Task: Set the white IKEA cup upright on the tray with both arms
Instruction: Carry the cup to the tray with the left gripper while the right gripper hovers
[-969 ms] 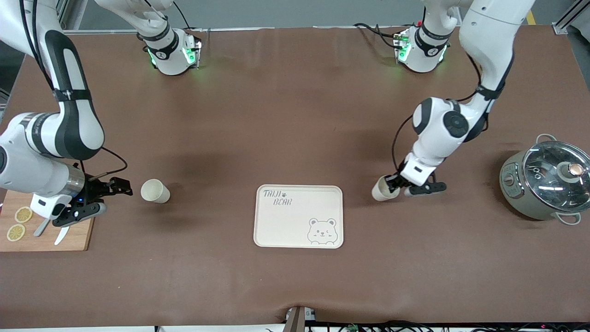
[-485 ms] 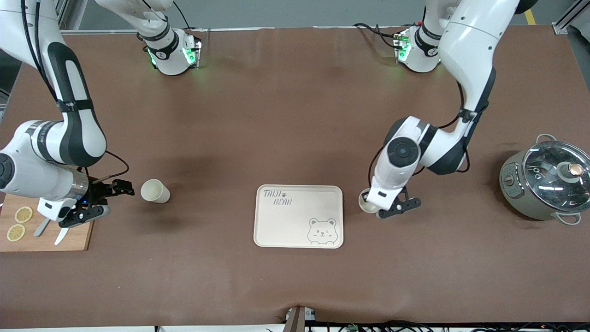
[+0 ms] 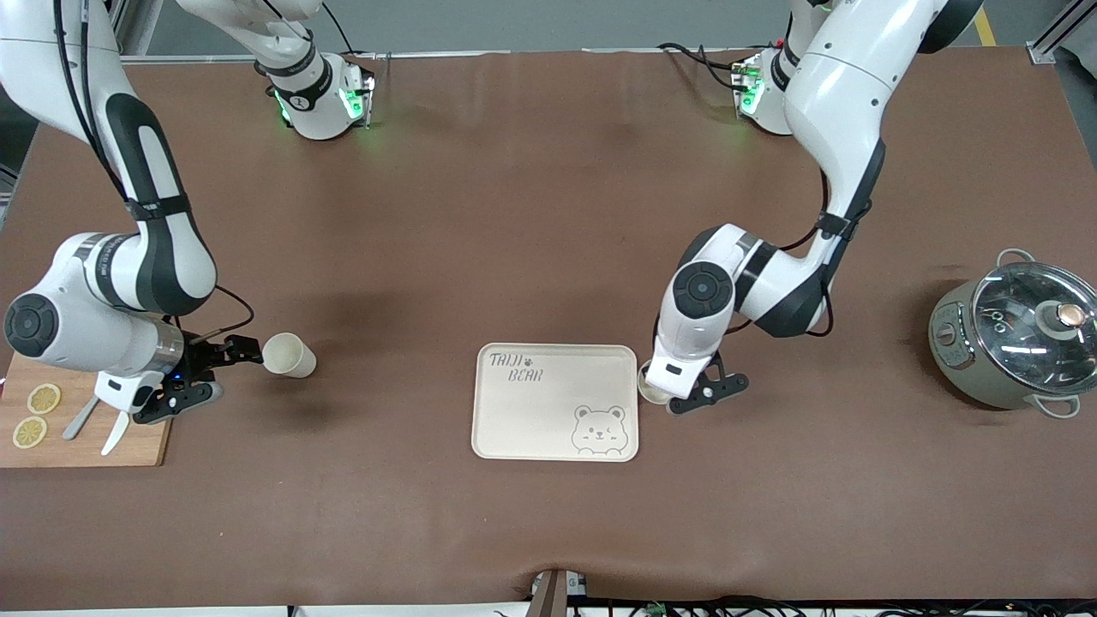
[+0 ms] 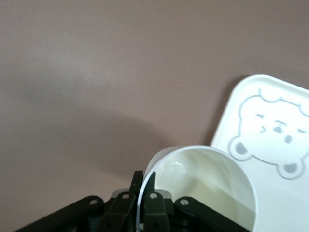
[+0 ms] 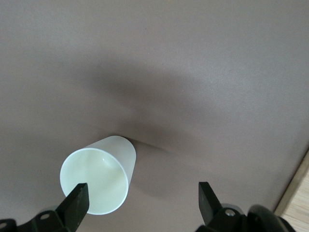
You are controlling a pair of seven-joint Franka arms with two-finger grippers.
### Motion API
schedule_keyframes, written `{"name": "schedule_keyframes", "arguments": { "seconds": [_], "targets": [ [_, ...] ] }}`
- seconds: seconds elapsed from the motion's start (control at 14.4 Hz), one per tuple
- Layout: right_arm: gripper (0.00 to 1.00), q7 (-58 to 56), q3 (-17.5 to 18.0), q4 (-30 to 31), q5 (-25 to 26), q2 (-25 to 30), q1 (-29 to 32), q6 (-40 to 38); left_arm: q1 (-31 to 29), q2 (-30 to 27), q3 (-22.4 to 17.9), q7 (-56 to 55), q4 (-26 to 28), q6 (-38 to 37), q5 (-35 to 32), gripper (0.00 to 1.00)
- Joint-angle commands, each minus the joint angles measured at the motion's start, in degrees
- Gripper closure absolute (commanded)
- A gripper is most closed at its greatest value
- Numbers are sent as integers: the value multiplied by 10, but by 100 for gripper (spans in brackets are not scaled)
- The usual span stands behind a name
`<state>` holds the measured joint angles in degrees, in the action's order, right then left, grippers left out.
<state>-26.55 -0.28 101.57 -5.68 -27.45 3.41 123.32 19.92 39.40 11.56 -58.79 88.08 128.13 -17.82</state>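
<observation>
A cream tray (image 3: 531,411) with a bear drawing lies mid-table; it also shows in the left wrist view (image 4: 285,193). My left gripper (image 3: 674,394) is shut on the rim of a white cup (image 3: 651,387), one finger inside and one outside, and holds it at the tray's edge toward the left arm's end. In the left wrist view the gripper (image 4: 144,177) pinches the cup (image 4: 203,188) wall, and I see into its mouth. A second white cup (image 3: 289,355) stands upright toward the right arm's end. My right gripper (image 3: 218,373) is open beside it. In the right wrist view the gripper (image 5: 142,198) has one fingertip (image 5: 77,198) at the cup (image 5: 99,179) mouth.
A wooden cutting board (image 3: 128,450) with lemon slices and a knife lies at the right arm's end of the table. A grey pot (image 3: 1011,343) with a glass lid stands at the left arm's end. The arms' bases stand along the table's back edge.
My left arm has carried its cup a short way to the tray's edge. My right gripper has moved closer to the standing cup, still open.
</observation>
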Motion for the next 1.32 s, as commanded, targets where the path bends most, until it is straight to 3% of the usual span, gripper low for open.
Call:
{"name": "schedule_keyframes", "arguments": {
  "seconds": [0.0,0.62,1.25],
  "targets": [
    [0,-9,2,16,2,6,2,13,26,9,-5,-39,-27,-15,-7,100],
    [0,-12,3,49,2,6,1,43,67,66,-6,-94,-92,-10,-7,100],
    [0,-12,4,82,1,7,-7,79,93,78,-8,-114,-92,12,-10,100]
  ]
}}
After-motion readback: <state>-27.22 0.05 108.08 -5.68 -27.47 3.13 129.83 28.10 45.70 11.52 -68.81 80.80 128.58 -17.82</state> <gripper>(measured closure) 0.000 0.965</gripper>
